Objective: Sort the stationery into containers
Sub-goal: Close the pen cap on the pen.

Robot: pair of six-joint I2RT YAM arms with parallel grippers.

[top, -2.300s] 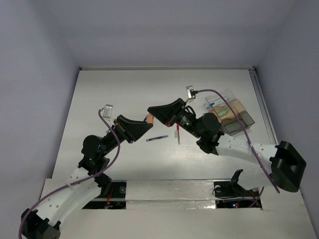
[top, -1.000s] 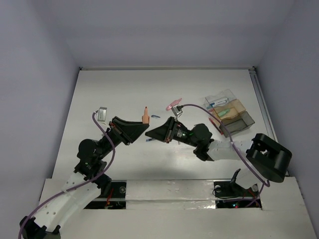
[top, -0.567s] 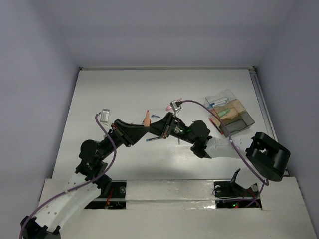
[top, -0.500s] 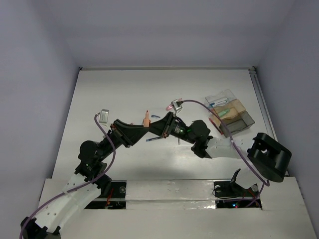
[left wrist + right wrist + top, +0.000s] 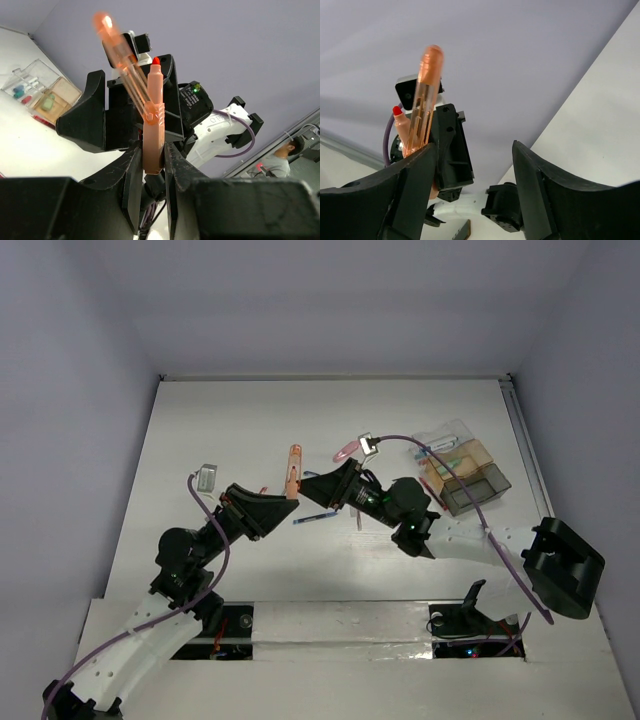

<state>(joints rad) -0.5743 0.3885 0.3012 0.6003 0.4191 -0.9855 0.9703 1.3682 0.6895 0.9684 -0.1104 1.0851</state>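
A white counter (image 5: 230,430) stands between pale lavender walls (image 5: 330,300). The containers (image 5: 462,472) lie at its right side and a blue pen (image 5: 313,519) near its middle. The left pincer (image 5: 152,155) is pressed together on an orange marker (image 5: 154,125), red tip up, above the counter's middle. A blurred translucent orange piece (image 5: 122,55) slants beside the marker, by one finger of the spread right pincer (image 5: 475,150).

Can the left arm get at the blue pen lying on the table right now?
Probably not yet. The fingers of the left gripper are shut on the orange marker, so it has no free grip. The blue pen itself lies uncovered on the table close by.
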